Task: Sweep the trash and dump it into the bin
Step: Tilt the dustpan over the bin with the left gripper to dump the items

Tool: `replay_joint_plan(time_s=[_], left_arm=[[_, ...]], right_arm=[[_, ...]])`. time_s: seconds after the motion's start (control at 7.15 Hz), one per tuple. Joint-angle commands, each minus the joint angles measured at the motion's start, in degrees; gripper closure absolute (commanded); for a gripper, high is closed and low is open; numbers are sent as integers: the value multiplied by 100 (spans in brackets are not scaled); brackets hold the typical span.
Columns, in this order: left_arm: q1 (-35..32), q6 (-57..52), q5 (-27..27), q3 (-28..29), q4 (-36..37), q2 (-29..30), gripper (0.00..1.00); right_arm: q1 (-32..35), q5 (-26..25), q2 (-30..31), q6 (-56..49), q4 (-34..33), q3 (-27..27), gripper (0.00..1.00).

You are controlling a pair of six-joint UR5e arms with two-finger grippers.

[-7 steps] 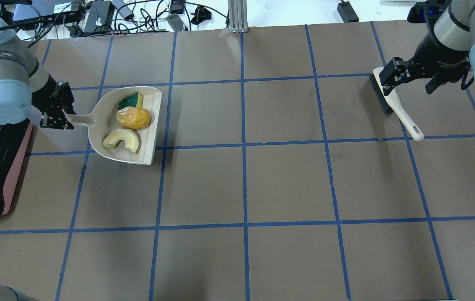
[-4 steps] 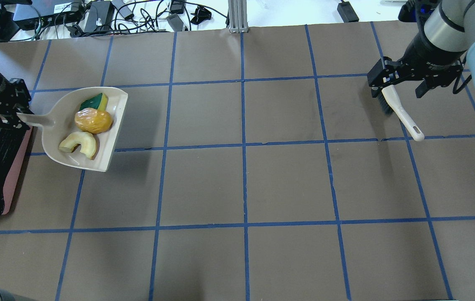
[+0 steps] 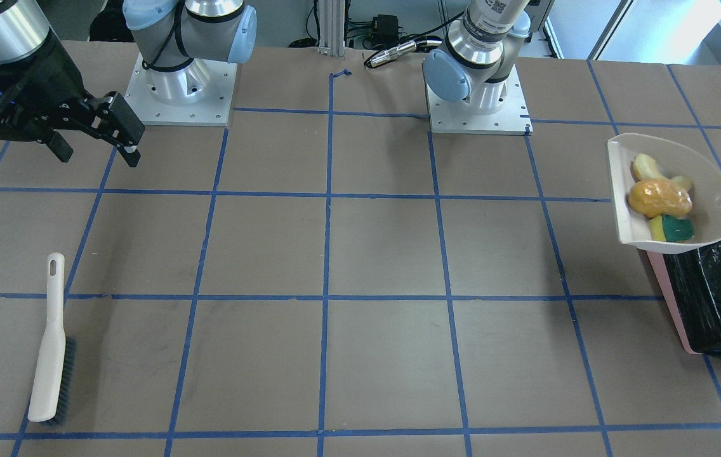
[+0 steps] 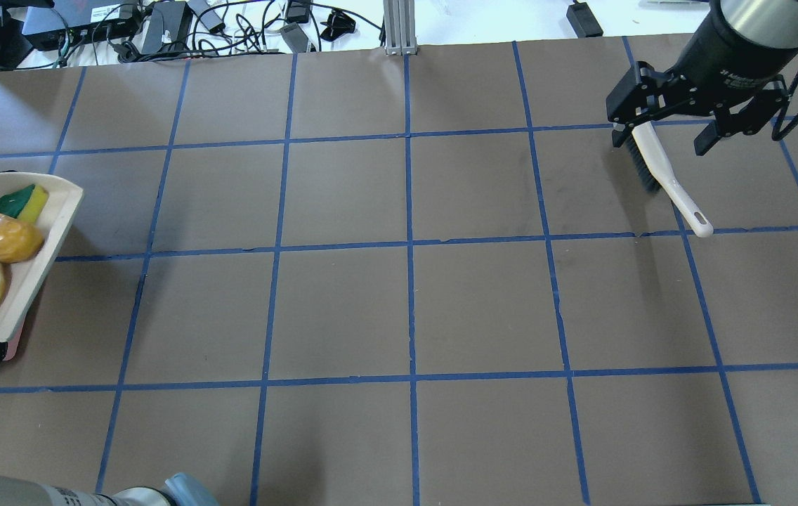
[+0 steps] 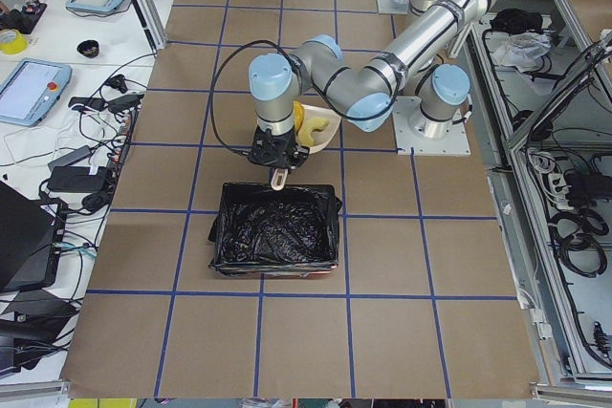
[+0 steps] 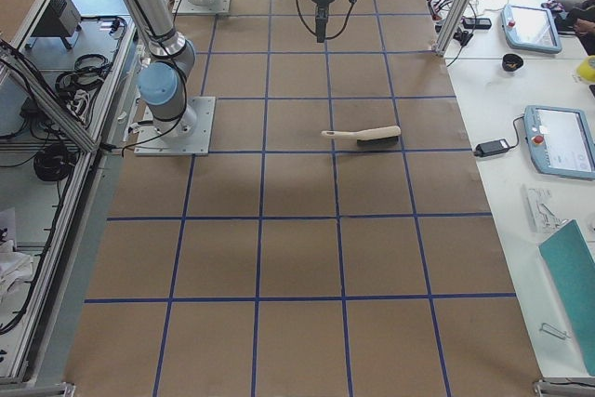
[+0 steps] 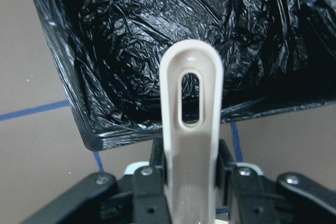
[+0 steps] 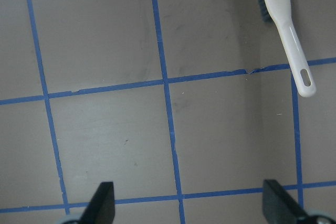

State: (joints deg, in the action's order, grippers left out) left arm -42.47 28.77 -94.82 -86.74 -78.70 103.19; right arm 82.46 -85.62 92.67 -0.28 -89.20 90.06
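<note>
The left gripper (image 7: 191, 176) has its fingers (image 7: 224, 162) clamped on the handle of the dustpan (image 3: 713, 212) at the front view's right edge. It carries the potato piece (image 3: 659, 198), crescent slice (image 3: 645, 167) and sponge wedge (image 3: 673, 227) beside the bin (image 3: 668, 293). The right gripper (image 3: 92, 143), upper left, hangs wide open and empty. The pan's lip faces away from the bin, so tipping now would likely spill scraps onto the table (image 3: 386, 254).

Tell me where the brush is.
In the overhead view the brush lies on the table at the far right, under the raised, open right pincer.
</note>
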Motion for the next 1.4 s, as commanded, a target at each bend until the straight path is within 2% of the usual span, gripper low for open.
replay_joint_plan(time_s=[0.0,0.14,0.7,0.84,1.12,1.26], left_arm=[[808,-949,-263,437,56,227,100],[1062,-1187,-395,569,239,324,100],[1433,-1172,-580,632,2117,1105,100],[1539,-1146,-598,780,2217,1194,100],[1548,-927,-590,1053,2288,1404,100],[1540,-839,-581,1167,2341,1493,100]], right_arm=[[34,-147,14,36,157,-138,0],[182,-148,23,176,105,-129,0],[753,-140,-65,537,69,-7,0],[920,-131,-65,685,60,72,0],[992,-209,-213,653,-359,82,0],[974,-471,-266,547,-362,82,0]])
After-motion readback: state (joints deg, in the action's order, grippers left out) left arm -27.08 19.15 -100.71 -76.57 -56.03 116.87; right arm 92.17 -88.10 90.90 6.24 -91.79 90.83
